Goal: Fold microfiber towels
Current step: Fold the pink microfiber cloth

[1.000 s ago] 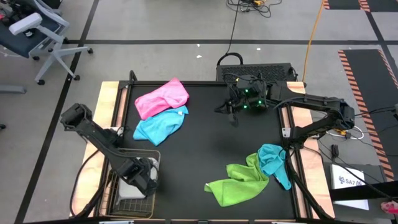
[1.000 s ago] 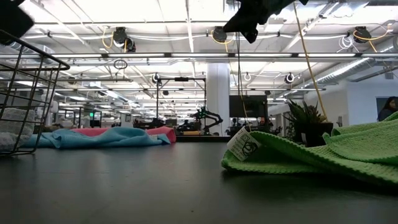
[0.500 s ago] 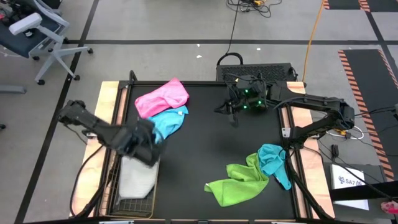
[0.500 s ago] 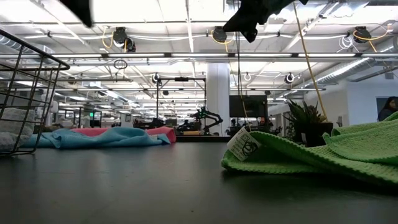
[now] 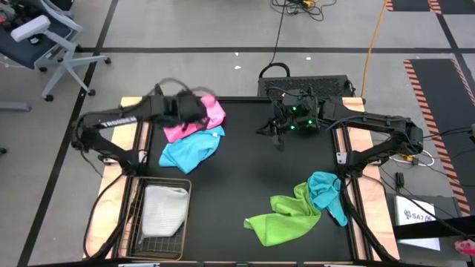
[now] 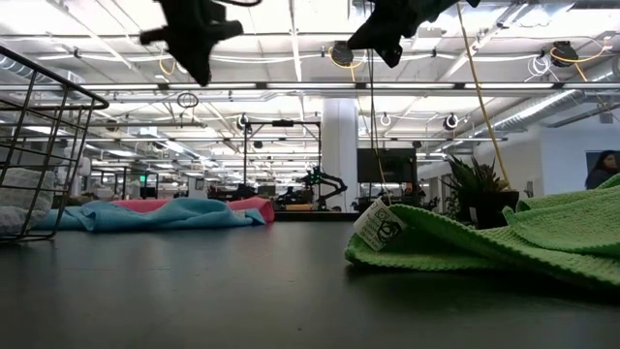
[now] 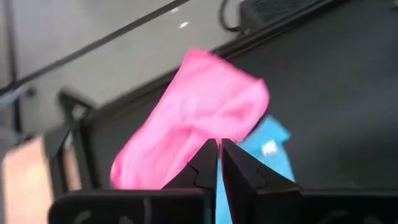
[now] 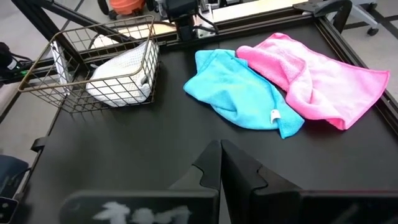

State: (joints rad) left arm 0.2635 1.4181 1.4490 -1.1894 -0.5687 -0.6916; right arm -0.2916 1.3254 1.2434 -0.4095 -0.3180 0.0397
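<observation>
Pink towel [image 5: 194,119] crumpled at far left corner of black table [image 5: 252,178], light blue towel [image 5: 190,150] touching it; lime green towel [image 5: 282,219] and teal towel [image 5: 325,193] bunched near right edge. Grey-white towel [image 5: 163,209] inside wire basket [image 5: 135,222] — near left corner. Left gripper [image 5: 187,108] above pink towel, fingers almost together, empty; right gripper [image 5: 280,136] closed, empty, at far edge. Room behind — bright ceiling lights.

Five towels [image 5: 191,152], one wire basket [image 5: 133,222], two arms [image 5: 111,122].

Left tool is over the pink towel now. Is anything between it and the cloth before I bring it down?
Nothing visible. The left tool hangs above the pink towel, with only air beneath it in the left wrist view. The light blue towel lies against the pink one's near edge, not on top of it.
</observation>
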